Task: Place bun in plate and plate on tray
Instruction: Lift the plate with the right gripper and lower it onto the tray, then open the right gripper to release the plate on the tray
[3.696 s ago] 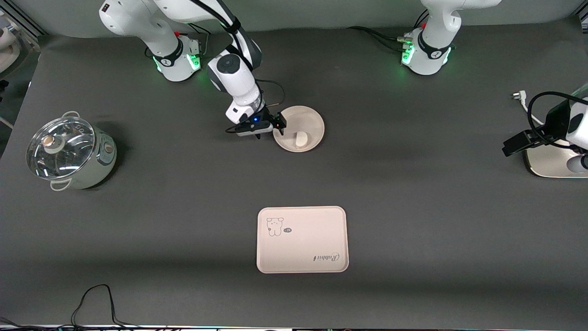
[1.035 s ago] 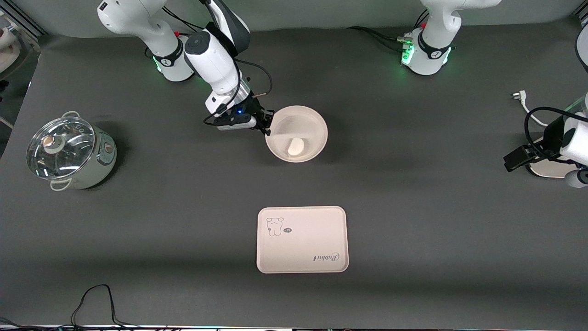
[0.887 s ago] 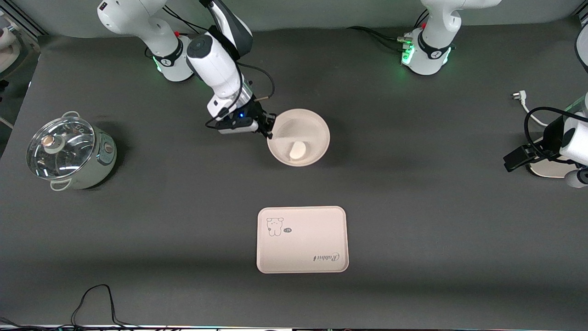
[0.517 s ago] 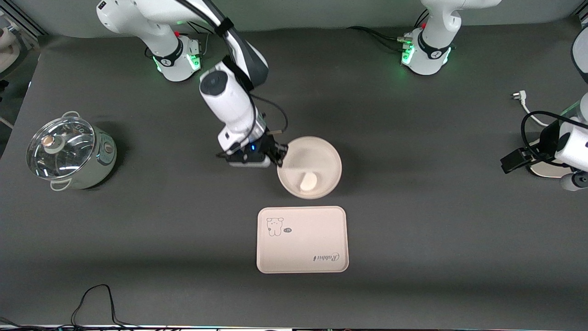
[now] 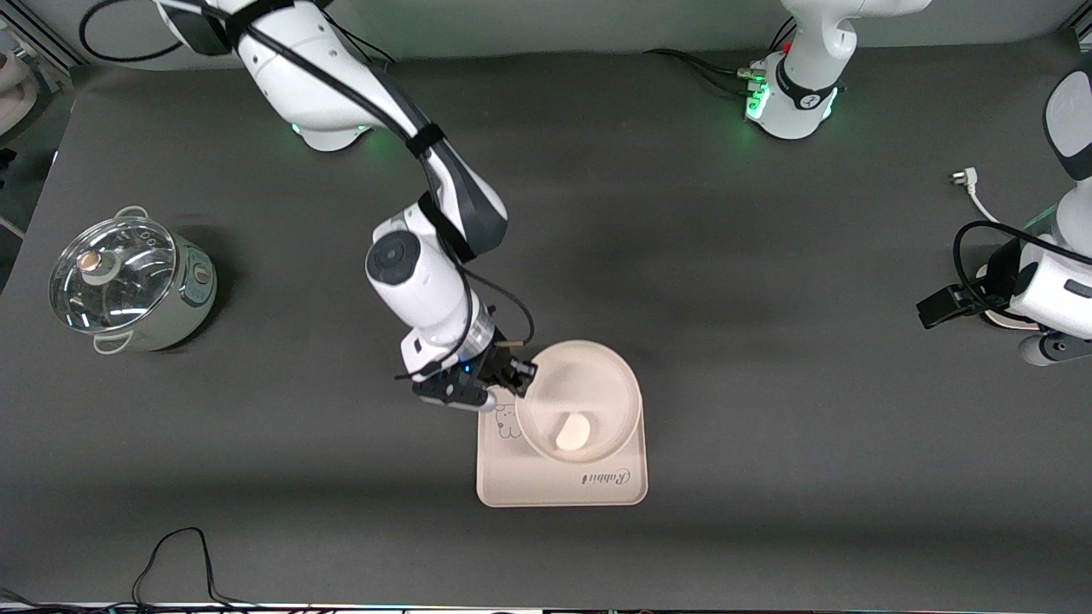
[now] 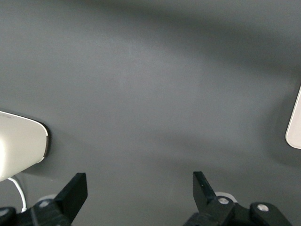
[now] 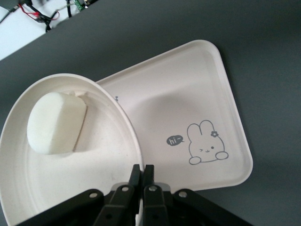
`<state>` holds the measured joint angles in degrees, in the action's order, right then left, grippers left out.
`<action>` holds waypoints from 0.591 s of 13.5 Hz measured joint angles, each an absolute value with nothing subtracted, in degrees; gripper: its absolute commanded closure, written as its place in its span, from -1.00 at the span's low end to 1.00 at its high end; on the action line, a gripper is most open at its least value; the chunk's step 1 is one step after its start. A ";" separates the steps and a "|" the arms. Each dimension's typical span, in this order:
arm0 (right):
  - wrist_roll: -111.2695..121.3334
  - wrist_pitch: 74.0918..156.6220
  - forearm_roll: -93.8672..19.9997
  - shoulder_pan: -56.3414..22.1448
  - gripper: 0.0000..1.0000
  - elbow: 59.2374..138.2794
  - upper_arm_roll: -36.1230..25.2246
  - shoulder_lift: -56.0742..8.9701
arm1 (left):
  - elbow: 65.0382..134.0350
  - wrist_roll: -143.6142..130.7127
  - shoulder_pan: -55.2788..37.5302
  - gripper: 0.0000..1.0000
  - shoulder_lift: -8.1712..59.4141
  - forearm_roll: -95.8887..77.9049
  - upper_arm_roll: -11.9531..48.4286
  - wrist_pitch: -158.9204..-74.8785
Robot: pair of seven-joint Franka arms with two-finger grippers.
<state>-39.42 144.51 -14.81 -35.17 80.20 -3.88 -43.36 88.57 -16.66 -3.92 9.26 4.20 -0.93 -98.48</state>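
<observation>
Table (image 5: 768, 443): dark grey mat.
Tray (image 5: 546, 482): flat on table.
Plate (image 5: 597, 384): over tray, gripped at rim.
Bun (image 5: 572, 431): in plate.
Right gripper (image 5: 515, 381): over tray, clamped tight on plate rim.
Left gripper (image 6: 140, 188): waiting over bare mat at left arm's end, fingers spread wide.
Pot (image 5: 128, 281): lidded, at right arm's end.

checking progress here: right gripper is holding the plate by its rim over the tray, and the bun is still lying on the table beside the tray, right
Not quite. The bun lies in the plate, not on the table, as the front and right wrist views show. The rest holds: the right gripper grips the plate by its rim over the tray.
</observation>
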 measured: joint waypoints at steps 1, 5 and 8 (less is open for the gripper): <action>-39.11 144.59 -14.81 -35.21 1.00 79.87 -3.86 -44.39 | 88.57 -16.66 -3.93 -1.00 9.27 4.20 -0.92 -98.50; -37.82 151.31 -14.82 -35.07 1.00 79.61 -3.86 -49.87 | 88.58 -16.66 -3.98 -1.00 9.70 4.17 -0.83 -98.51; -37.74 154.11 -14.82 -35.08 1.00 79.41 -3.86 -53.10 | 88.58 -16.66 -4.06 -1.00 10.21 4.14 -0.75 -98.60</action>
<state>-37.74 154.11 -14.82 -35.08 79.41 -3.86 -53.10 88.58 -16.66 -4.06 10.21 4.14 -0.75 -98.60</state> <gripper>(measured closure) 0.956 0.000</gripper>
